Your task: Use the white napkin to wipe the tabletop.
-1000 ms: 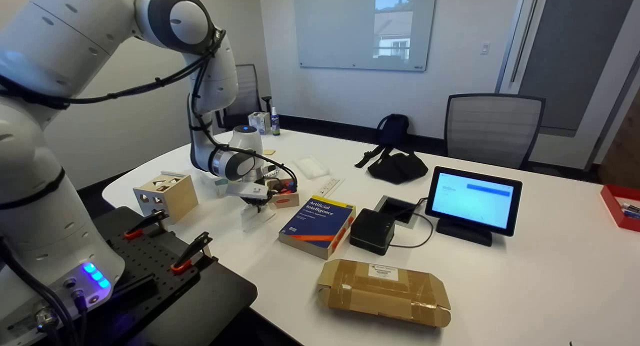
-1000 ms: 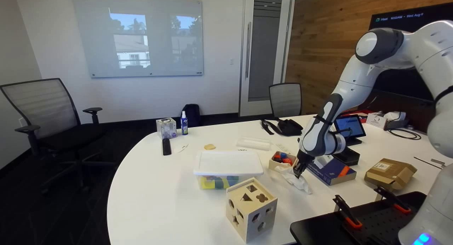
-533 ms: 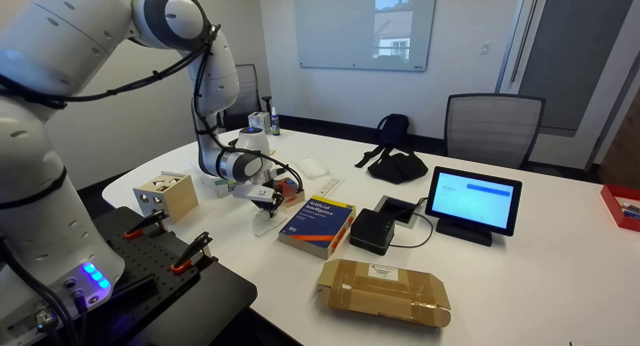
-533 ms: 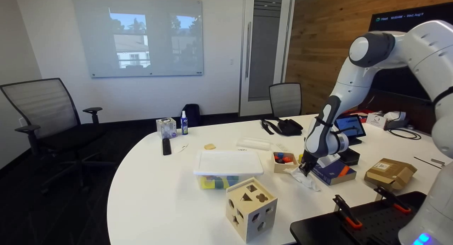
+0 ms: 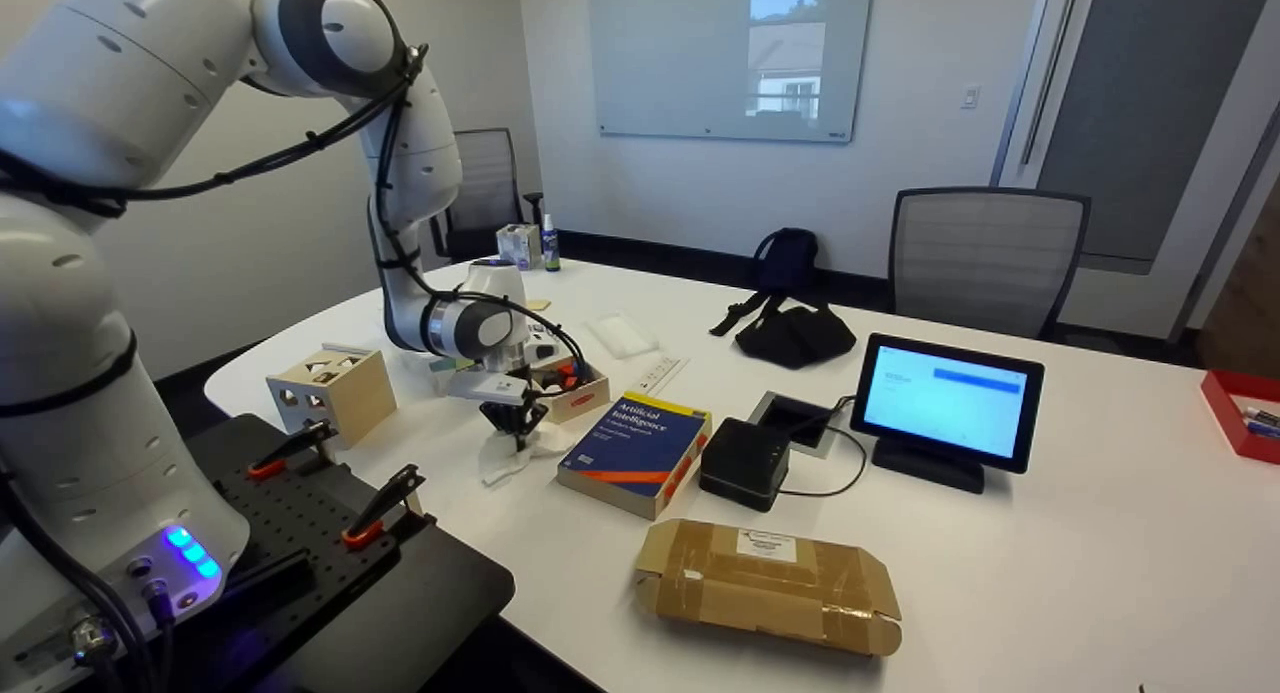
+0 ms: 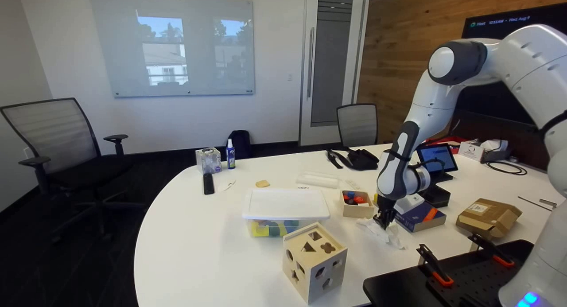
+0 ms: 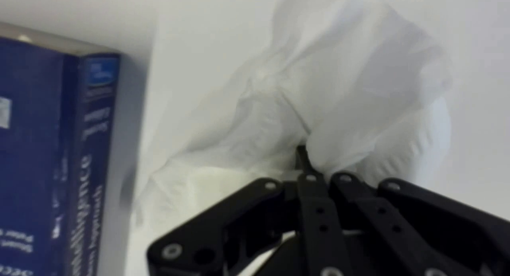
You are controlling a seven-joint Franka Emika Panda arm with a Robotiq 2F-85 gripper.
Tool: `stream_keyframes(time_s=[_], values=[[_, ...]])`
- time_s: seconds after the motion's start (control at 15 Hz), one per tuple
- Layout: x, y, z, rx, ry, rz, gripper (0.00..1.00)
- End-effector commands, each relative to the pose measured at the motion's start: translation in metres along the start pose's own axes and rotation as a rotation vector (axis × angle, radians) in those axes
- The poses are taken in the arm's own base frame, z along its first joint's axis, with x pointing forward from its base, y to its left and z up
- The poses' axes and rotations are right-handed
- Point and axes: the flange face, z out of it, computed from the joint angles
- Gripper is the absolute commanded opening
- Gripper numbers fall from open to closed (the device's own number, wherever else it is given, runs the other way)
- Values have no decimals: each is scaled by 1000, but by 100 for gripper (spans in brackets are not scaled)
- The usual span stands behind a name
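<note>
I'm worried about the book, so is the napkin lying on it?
No, in the wrist view tabletop shows between the white napkin and the book.

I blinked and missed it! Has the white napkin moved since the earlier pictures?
Yes. In an exterior view, the white napkin has shifted right and slightly down in the picture, nearer the black platform, which has stayed put.

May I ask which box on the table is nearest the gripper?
The small open wooden box of coloured blocks, beside the napkin in the gripper; the wooden cube, lidded bin and cardboard box stand farther off.
</note>
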Motion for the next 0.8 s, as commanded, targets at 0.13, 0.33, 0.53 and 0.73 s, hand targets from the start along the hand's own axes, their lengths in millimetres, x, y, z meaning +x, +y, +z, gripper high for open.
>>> stream_keyframes(time_s=[0.13,0.33,0.53,0.73], values=[[17,-66,-3,123,3,-86,1],[30,-100,4,168,14,-130,1],[40,-109,6,141,49,-146,1],[43,-101,1,82,72,-148,1]])
